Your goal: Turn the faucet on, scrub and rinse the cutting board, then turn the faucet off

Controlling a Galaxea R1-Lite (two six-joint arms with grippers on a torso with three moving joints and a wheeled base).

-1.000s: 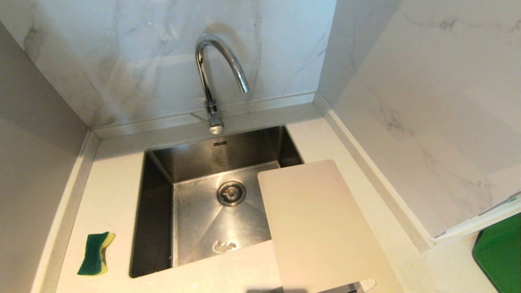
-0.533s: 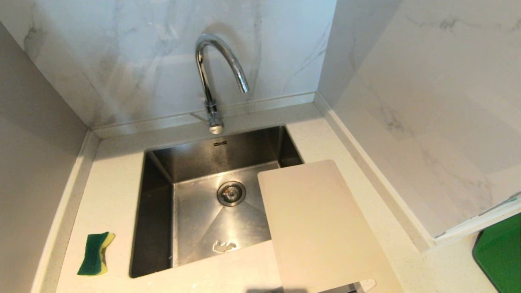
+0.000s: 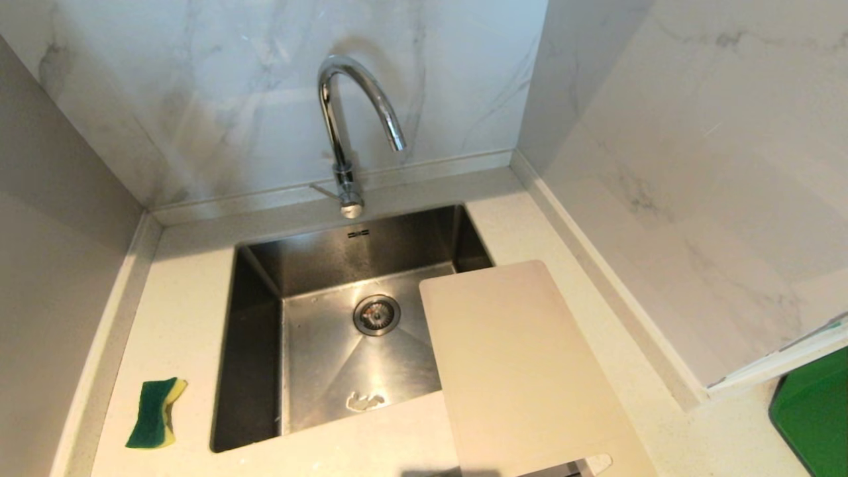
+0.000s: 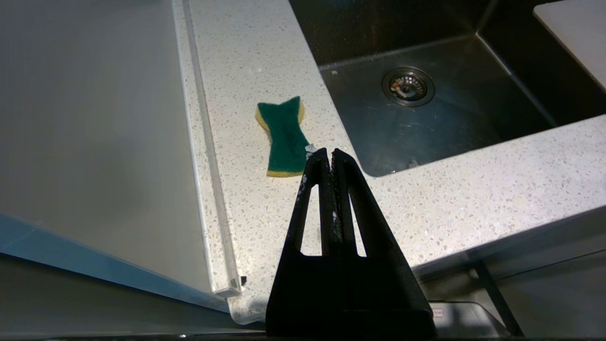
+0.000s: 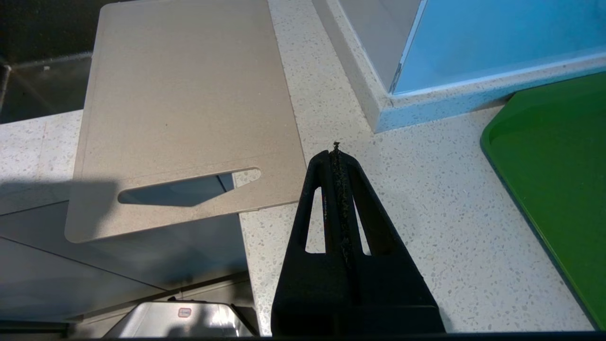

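The chrome gooseneck faucet (image 3: pixel 344 132) rises behind the steel sink (image 3: pixel 258 371), its thin lever (image 3: pixel 322 190) pointing left at the base; no water runs. The off-white cutting board (image 3: pixel 523 371) lies flat on the counter right of the sink, one corner over the basin and its handle slot (image 5: pixel 189 187) past the counter's front edge. A green and yellow sponge (image 3: pixel 156 412) lies left of the sink. Neither arm shows in the head view. My left gripper (image 4: pixel 330 152) hangs shut and empty above the counter near the sponge (image 4: pixel 284 137). My right gripper (image 5: pixel 335 152) hangs shut and empty beside the board (image 5: pixel 189 99).
A plain grey wall closes in the counter on the left, marble walls at the back and right. A green tray (image 3: pixel 815 417) sits at the far right past the wall's end. The sink drain (image 3: pixel 376 314) lies at the basin's middle.
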